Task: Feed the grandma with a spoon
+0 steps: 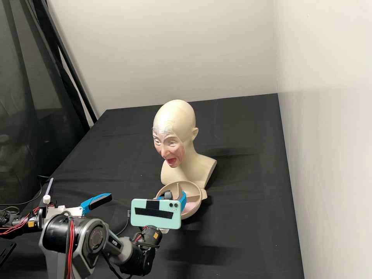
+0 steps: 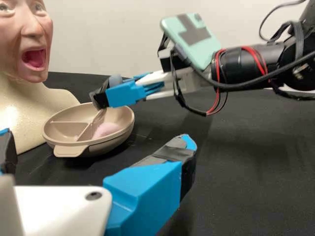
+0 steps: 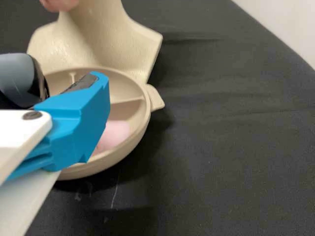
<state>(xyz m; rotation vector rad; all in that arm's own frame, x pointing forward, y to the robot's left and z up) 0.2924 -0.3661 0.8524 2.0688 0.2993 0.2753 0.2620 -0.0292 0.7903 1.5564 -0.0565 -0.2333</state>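
I see open bench (image 1: 248, 147) between the head (image 1: 174, 131) and the wall (image 1: 329, 116). The bowl (image 2: 61, 142) sits just beside the head's base. My right claw (image 2: 106, 94) pinches the spoon (image 2: 98, 120), which dips into the bowl by the pink food (image 2: 106, 130). My left claw (image 1: 97, 200) is spread, nearby and low.

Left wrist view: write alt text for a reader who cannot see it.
The right claw holds a spoon dipped into a tan divided bowl of pink food, beside an open-mouthed mannequin head. The left claw is open, nearest the camera.
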